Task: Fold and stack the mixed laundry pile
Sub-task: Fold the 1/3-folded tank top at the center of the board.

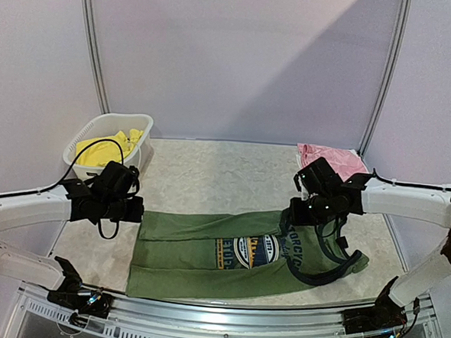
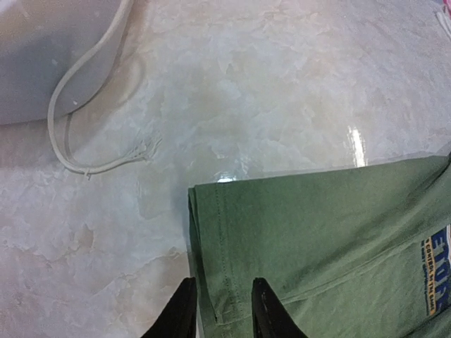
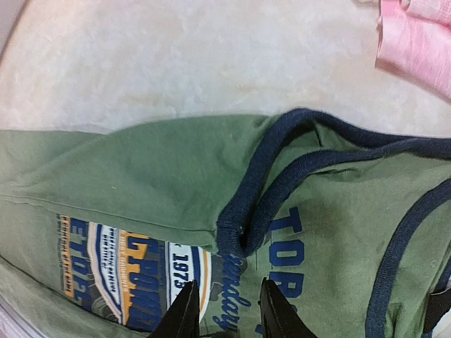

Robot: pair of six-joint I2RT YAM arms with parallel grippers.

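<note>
1. White slotted basket (image 1: 98, 127): sitting at the far left of the table (image 1: 217, 176), against the back wall.
2. Yellow shorts (image 1: 108, 150): lying bunched inside the basket. A white cord (image 2: 63, 134) with a frayed end is trailing out onto the tabletop beside the basket wall.
3. Left gripper (image 1: 135, 209): hovering at the tank top's left edge. In the left wrist view its jaws are standing parted, one finger (image 2: 184, 310) off the cloth and the other over it, straddling the folded hem and clamping nothing.
4. Olive-green tank top (image 1: 205, 256): lying flat at the near centre of the table, stretched sideways, with its upper part folded down over itself. The hem is pointing left and the navy-trimmed armholes (image 3: 257, 190) are pointing right.
5. Round blue-orange graphic (image 1: 255, 251): facing up, partly covered by the fold.
6. Right gripper (image 1: 293, 215): hanging over the tank top's right part. In the right wrist view its jaws are standing apart above the graphic lettering, gripping nothing.
7. Pink garment (image 1: 333, 159): lying at the far right, well apart from the tank top.
</note>
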